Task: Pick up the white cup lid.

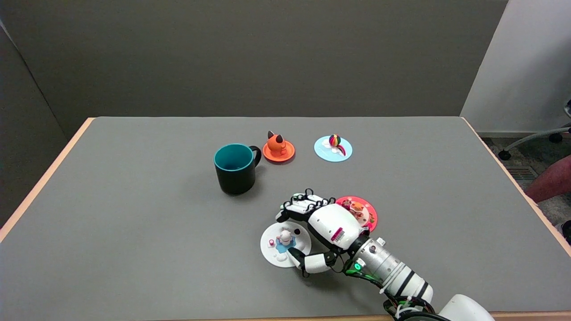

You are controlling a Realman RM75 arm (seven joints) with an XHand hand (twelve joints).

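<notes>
Our right hand sits low over the table, fingers spread around the white cup lid, thumb at its near edge, grasping nothing as far as we can tell. We've got the lid flat, just beside a red lid.
</notes>
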